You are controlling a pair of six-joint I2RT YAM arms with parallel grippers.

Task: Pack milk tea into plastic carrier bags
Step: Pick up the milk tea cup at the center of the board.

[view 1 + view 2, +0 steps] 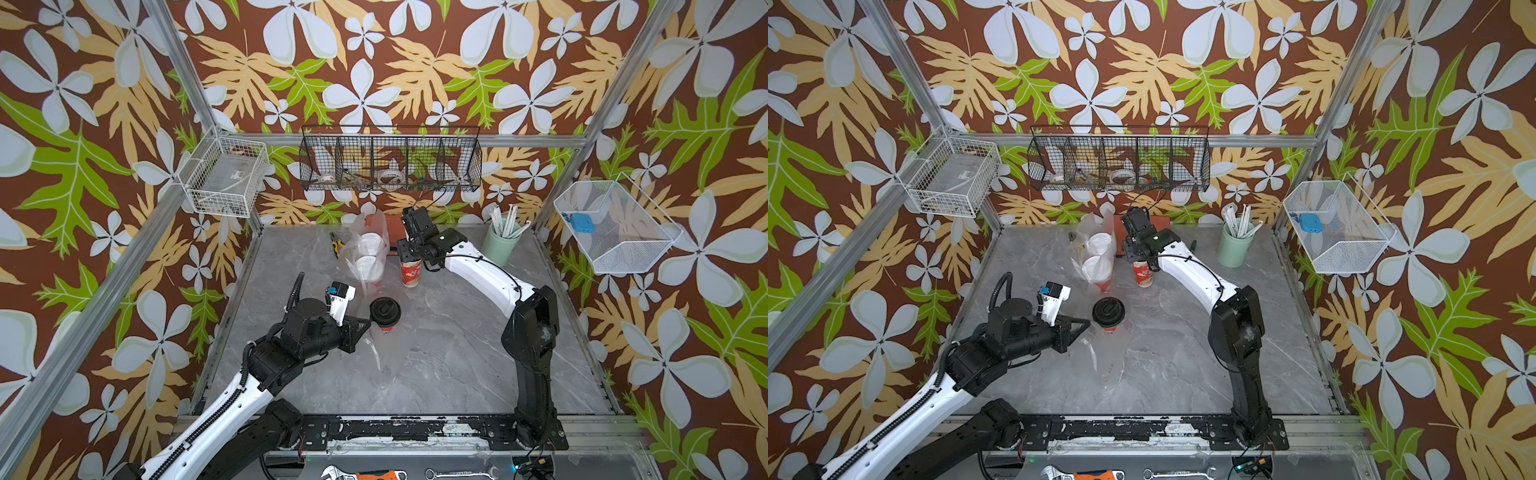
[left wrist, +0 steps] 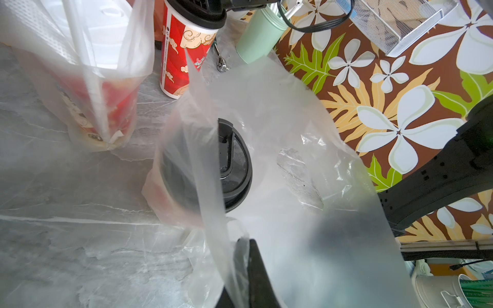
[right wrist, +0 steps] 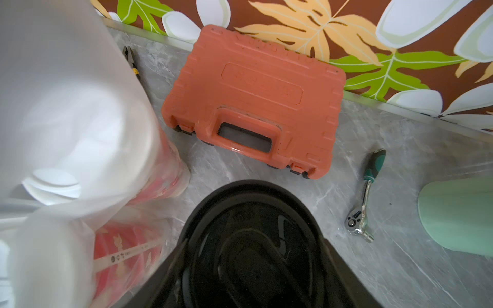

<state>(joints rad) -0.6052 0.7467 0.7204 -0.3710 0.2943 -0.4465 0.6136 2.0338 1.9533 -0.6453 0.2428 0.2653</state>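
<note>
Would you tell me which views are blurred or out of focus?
Left wrist view: the thin transparent plastic bag, near the lens, is a haze veiling the black-lidded red paper cup. Right wrist view: the bagged white-lidded cups are blurred, the orange plastic tool case sharp. Both top views: crisp.

Left jaws clamped, right jaws parted

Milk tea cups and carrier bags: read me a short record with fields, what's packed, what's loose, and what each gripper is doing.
packed: two white-lidded cups upright in first bag, at the back
second bag: one black-lidded cup inside
loose cup: black lid, upright on table, beside first bag
left gripper: shut on second bag's plastic
right gripper: jaws astride loose cup's lid; contact unclear
</note>
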